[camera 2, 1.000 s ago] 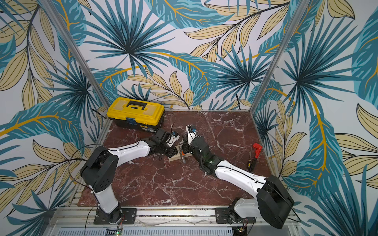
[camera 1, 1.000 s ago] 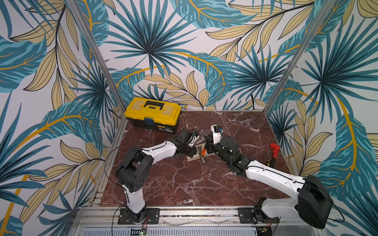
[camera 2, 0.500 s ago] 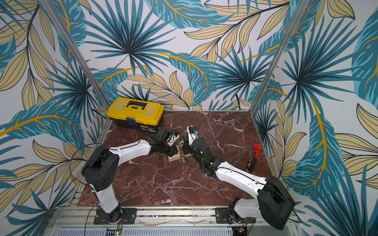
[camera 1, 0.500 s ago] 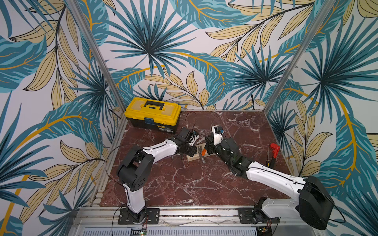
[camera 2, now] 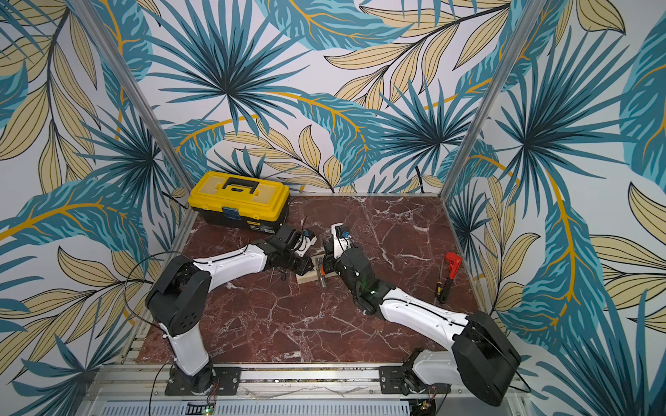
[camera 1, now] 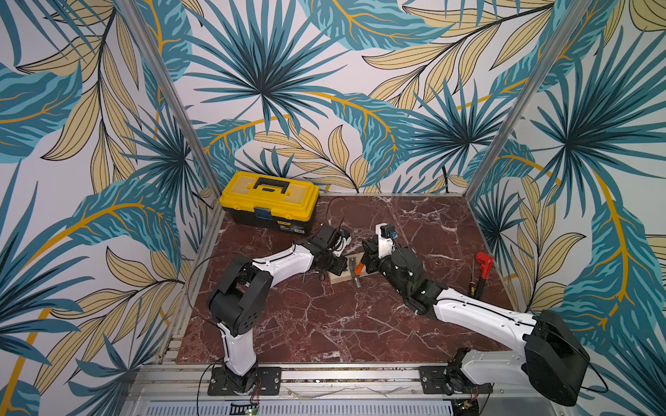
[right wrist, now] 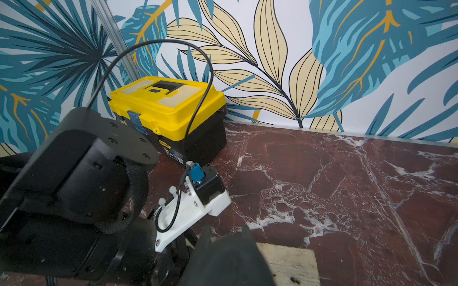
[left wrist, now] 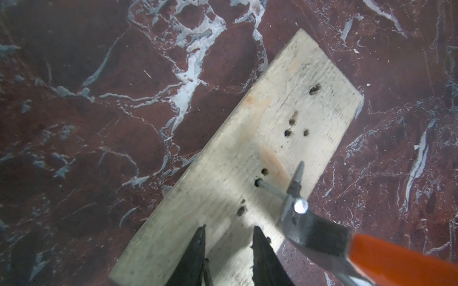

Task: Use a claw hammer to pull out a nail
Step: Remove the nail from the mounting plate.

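Left fingers (left wrist: 195, 255), parted, press the board (left wrist: 247, 138); right fingers (right wrist: 218, 255) clamp the claw hammer (left wrist: 319, 235). Beside the left fingers the hooked nail (left wrist: 272, 189) leans mostly drawn, tip still lodged.

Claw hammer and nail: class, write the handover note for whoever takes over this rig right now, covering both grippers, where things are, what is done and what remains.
Left gripper: open, fingertips over one end of the wooden board, apparently steadying it.
Right gripper: shut on the claw hammer, by its handle.
Things: the board lies flat on the marble table. The nail leans in the board with the claw hooked under its head.
Done: hammer in hand, claw engaged, nail shaft partly exposed.
Left: lever the hammer until the nail comes free.
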`<action>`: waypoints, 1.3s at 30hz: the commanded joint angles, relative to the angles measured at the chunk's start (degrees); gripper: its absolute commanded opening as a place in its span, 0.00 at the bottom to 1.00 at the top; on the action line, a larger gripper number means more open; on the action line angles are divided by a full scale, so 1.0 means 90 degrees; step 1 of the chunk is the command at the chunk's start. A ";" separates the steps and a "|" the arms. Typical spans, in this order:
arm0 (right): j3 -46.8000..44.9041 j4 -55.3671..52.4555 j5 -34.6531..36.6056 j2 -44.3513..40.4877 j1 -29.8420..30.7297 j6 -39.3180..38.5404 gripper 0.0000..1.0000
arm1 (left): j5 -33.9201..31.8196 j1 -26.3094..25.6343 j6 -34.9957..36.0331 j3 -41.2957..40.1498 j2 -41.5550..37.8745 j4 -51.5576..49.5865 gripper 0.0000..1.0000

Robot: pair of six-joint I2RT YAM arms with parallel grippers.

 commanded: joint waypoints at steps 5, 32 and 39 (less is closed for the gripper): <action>-0.0439 -0.0536 0.0181 0.0125 0.0100 -0.0186 0.00 | -0.0189 -0.0038 -0.0116 -0.0348 0.0909 -0.1329 0.32; -0.0683 -0.0500 0.1096 0.0027 0.0649 -0.0862 0.00 | -0.0247 0.0001 -0.0498 0.0116 0.1648 -0.2264 0.29; -0.0882 -0.0257 0.1203 -0.0026 0.0744 -0.0899 0.00 | -0.0235 0.0010 -0.0538 0.0218 0.1832 -0.2418 0.28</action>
